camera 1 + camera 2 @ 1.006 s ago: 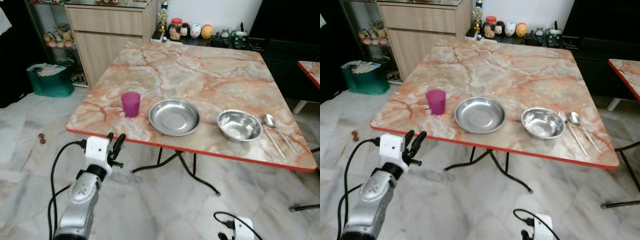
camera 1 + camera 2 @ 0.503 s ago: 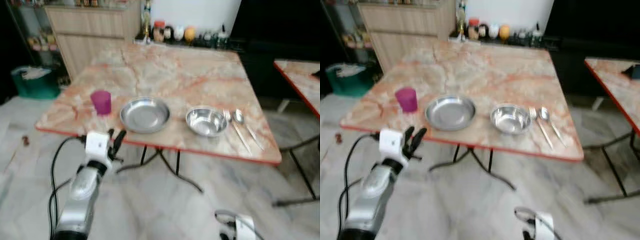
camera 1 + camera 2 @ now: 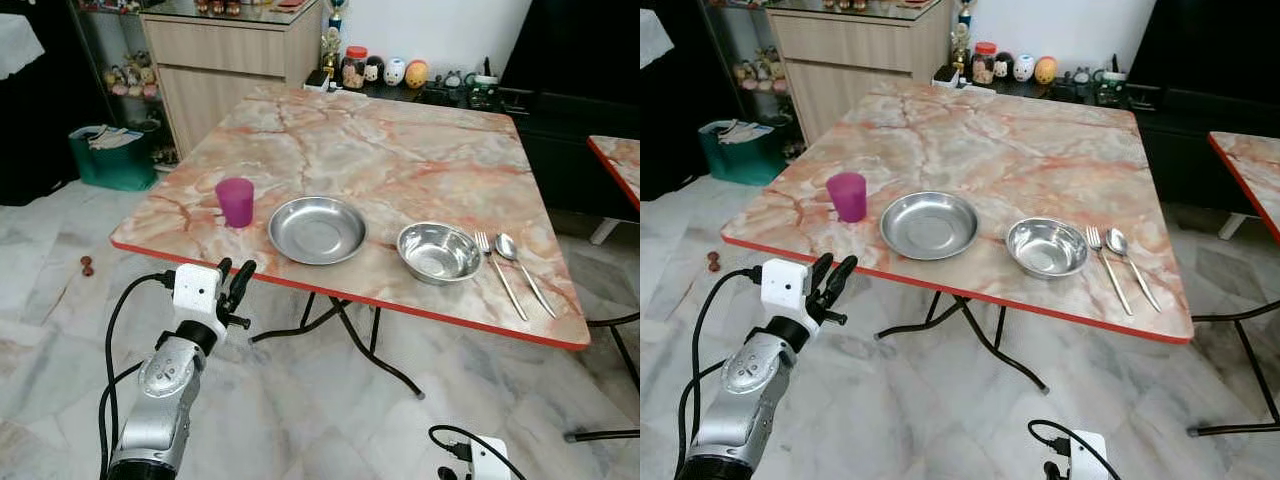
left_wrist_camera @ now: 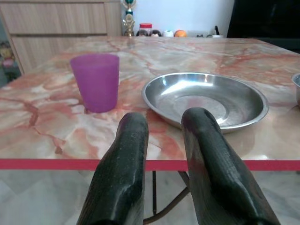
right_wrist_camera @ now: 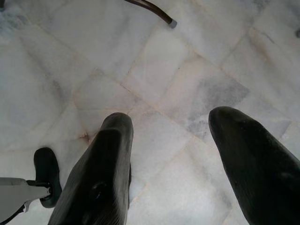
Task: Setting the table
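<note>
A: What is sitting nearest?

B: The left gripper (image 3: 235,275) is hovering just short of the bench's (image 3: 400,160) red front edge, its fingers (image 4: 124,159) standing slightly apart and holding nothing. The right gripper (image 5: 168,154) is hanging low over the marble floor (image 5: 187,75), fingers spread wide and gripping nothing.

A: And on the bench?

B: A purple cup (image 3: 236,201) is standing near the front left corner. Beside it, along the front edge, a steel plate (image 3: 317,229) is lying, then a steel bowl (image 3: 438,251). A fork (image 3: 497,272) and spoon (image 3: 522,268) are resting side by side near the front right corner.
</note>
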### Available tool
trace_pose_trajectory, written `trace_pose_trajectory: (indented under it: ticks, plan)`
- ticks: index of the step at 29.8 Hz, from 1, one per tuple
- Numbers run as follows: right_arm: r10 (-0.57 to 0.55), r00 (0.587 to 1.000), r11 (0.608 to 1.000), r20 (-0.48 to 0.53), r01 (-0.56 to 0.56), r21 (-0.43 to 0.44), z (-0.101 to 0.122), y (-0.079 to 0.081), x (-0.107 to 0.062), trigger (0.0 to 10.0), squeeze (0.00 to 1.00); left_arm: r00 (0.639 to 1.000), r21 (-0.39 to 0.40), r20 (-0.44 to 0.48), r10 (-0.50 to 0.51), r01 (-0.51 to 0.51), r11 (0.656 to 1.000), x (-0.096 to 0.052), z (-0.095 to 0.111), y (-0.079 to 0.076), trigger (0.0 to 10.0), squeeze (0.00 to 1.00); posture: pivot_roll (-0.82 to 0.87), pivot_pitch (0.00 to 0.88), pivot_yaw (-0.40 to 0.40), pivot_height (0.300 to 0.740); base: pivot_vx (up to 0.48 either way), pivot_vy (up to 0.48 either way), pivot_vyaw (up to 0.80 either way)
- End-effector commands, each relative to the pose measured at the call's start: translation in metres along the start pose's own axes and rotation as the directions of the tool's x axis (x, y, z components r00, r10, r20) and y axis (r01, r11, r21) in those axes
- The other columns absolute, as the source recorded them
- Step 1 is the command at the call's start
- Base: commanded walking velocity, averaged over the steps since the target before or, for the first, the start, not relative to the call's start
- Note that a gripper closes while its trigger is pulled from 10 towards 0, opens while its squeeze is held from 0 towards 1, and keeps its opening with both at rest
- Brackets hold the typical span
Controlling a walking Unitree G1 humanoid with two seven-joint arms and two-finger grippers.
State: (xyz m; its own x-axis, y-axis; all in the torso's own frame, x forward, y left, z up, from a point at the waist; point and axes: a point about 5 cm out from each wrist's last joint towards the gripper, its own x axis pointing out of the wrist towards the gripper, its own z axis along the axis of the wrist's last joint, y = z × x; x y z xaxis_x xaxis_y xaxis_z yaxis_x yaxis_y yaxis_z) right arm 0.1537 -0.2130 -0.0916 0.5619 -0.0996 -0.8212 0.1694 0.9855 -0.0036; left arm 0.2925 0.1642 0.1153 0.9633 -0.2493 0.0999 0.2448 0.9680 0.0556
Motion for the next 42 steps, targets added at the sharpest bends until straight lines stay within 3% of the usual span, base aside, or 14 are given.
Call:
trace_pose_trajectory:
  ticks: [1, 11, 34, 42]
  plan:
    - [-0.01, 1.0, 1.0, 0.01, 0.009, 0.015, 0.0008, -0.0022, -0.0003, 10.0, 0.0, 1.0, -0.009, -0.023, -0.009, 0.009, 1.0, -0.0001, -0.004, -0.0018, 10.0, 0.0, 0.11, 0.0, -0.068, 0.74, 0.0, 0.0, 0.0]
    - [-0.008, 1.0, 1.0, 0.002, 0.008, 0.026, -0.0007, -0.0022, -0.0004, 10.0, 0.0, 1.0, -0.004, -0.018, -0.003, 0.003, 1.0, 0.0009, -0.0021, 0.0024, 10.0, 0.0, 0.11, 0.0, -0.067, 0.74, 0.0, 0.0, -0.49]
    - [-0.017, 1.0, 0.999, 0.009, 0.016, 0.038, 0.0011, -0.0017, 0.0, 10.0, 0.0, 1.0, -0.01, -0.018, -0.011, 0.011, 1.0, 0.0045, -0.0001, -0.0002, 10.0, 0.0, 0.11, 0.0, -0.065, 0.74, 0.0, 0.0, -0.03]
    - [-0.015, 1.0, 1.0, 0.017, 0.015, 0.026, 0.0026, -0.0017, 0.0002, 10.0, 0.0, 1.0, -0.011, -0.017, -0.017, 0.017, 1.0, 0.0053, 0.0004, -0.0016, 10.0, 0.0, 0.11, 0.0, -0.064, 0.74, 0.0, 0.465, -0.08]
